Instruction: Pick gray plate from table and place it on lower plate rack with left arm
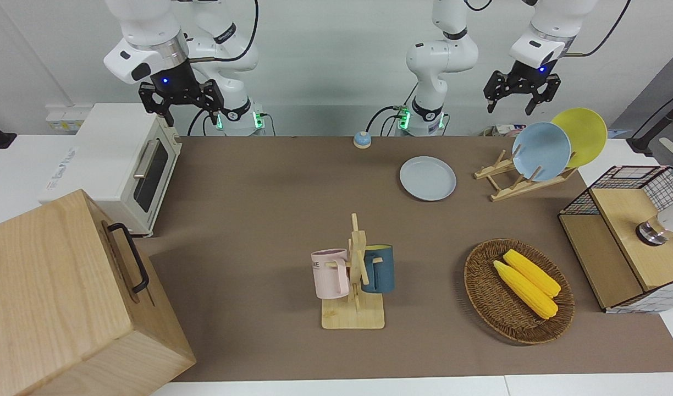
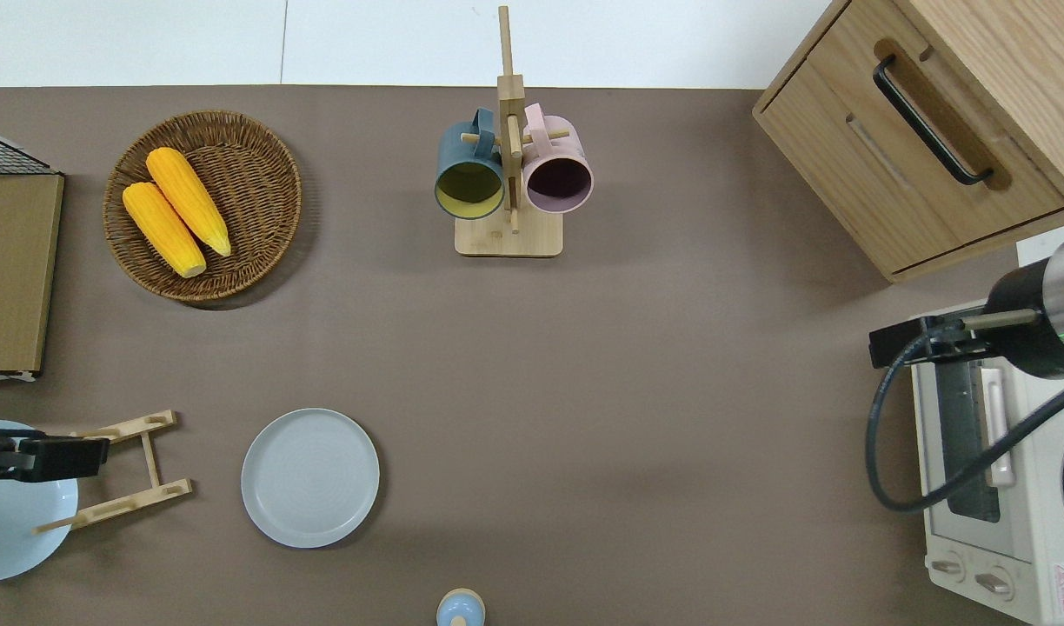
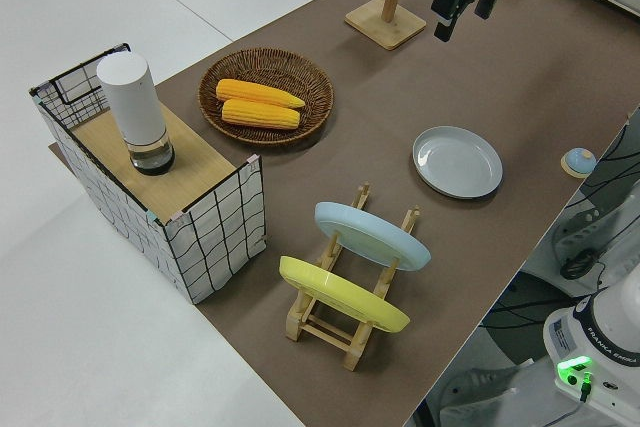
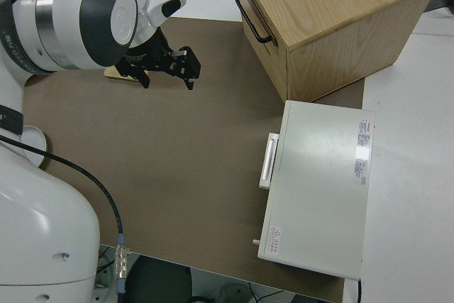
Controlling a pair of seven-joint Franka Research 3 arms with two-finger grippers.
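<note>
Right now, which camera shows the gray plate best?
The overhead view: the gray plate shows as a full circle, flat on the table beside the rack. The front and left side views show it whole but slanted. The right side view catches only a sliver of it at its edge.

The gray plate point(image 1: 428, 178) is a pale, dull gray with a faint blue tint and lies on the matte brown table point(image 1: 259, 209); beside it, the light-wood lower plate rack point(image 1: 515, 179) carries a brighter sky-blue plate point(image 1: 541, 151) and a yellow plate point(image 1: 584, 135). Farther from the robots than the gray plate, a dark brown woven basket point(image 1: 482, 291) holds two yellow corn cobs point(image 1: 529, 281). A pale wooden mug tree point(image 1: 357, 275) there bears a pink mug point(image 1: 331, 273) and a dark teal mug point(image 1: 379, 268) that is yellow inside.
</note>
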